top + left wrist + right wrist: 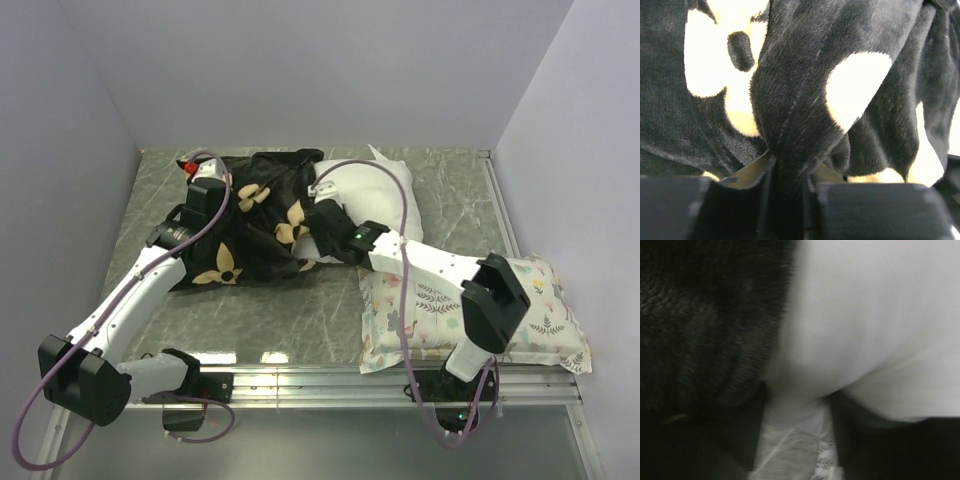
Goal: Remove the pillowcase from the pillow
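Observation:
The black plush pillowcase (255, 225) with tan flowers lies bunched at the table's middle left. The plain white pillow (375, 190) sticks out of its right side. My left gripper (220, 180) sits at the bunch's upper left. In the left wrist view it (787, 175) is shut on a fold of the pillowcase (805, 100). My right gripper (318, 212) sits where the pillowcase meets the pillow. In the right wrist view it (799, 405) pinches a bulge of the white pillow (865, 320), with black pillowcase (705, 325) to its left.
A smaller white pillow with pastel animal-and-plant print (470, 310) lies at the front right, under my right arm. The marble table (290, 315) has grey walls on three sides and a metal rail (330, 380) along its near edge.

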`<state>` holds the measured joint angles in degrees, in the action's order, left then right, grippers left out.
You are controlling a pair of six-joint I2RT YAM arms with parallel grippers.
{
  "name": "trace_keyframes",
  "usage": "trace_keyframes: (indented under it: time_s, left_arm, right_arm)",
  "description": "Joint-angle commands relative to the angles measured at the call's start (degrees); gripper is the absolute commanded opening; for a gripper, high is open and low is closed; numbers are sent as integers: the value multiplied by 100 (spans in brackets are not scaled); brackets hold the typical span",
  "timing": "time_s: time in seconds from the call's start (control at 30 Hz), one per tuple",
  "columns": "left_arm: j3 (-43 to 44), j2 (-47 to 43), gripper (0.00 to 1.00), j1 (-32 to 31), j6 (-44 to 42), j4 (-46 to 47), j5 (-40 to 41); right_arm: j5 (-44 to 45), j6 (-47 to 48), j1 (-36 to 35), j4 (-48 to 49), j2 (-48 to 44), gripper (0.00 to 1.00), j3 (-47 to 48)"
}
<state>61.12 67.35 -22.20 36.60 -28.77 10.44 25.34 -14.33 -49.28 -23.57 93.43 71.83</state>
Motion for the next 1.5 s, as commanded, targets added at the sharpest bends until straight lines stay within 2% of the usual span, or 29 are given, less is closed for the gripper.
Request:
trace_keyframes:
  time_s: [0.0,0.07,0.1,0.13,0.2,0.37,0.43,0.67,0.77,1.0,1.07,1.17,1.2,1.27,1.3,1.37,1.47]
  left_arm:
    - [391,-47,25,-83,-135,-101,81]
    - [479,-82,35,-136,-232,-128,11]
    - [514,-117,53,-171,-258,-172,2]
    - [549,-187,63,-258,-319,-198,37]
    - [620,-301,74,-434,-346,-242,107]
    - [481,-933,79,-900,-145,-532,817]
    - [331,-1275,79,-1084,65,-594,977]
    - [-960,-2270,80,-1322,901,-463,1566]
    - [-1024,-2043,81,-1322,823,-296,1611]
    - [-602,-1085,83,-1314,252,521,1892]
    - [-479,-839,81,-1322,137,654,1997]
    - [-269,-435,58,-1322,84,479,2216]
    - [-233,-346,39,-1314,75,408,2287]
    - [-119,-179,17,-1261,110,155,2471]
    - [-66,-152,0,-1069,145,40,2620]
    - [57,-178,0,-762,216,-258,2691]
    - [180,-512,0,82,137,-470,2727]
  right_arm:
    - [463,88,23,213,289,38,199]
    - [472,44,32,47,308,5,366]
    - [463,44,23,-24,273,1,445]
    - [471,9,32,-129,238,0,637]
    - [454,-17,23,-542,141,0,919]
    - [375,-26,67,-1709,132,0,2324]
    - [288,0,155,-1887,149,0,2824]
    - [-55,79,436,-2581,404,0,4144]
    - [-205,114,472,-2723,527,0,4515]
    - [-574,53,498,-2661,326,0,4392]
    - [-600,53,507,-2609,212,0,4252]
    - [-653,53,551,-2573,71,0,4102]
    - [-671,35,568,-2573,44,0,4084]
    - [-645,35,595,-2608,-26,0,4093]
    - [-584,35,603,-2626,-44,0,4128]
    - [-548,44,665,-2679,-114,0,4146]
    - [-592,44,831,-2688,-219,0,4146]
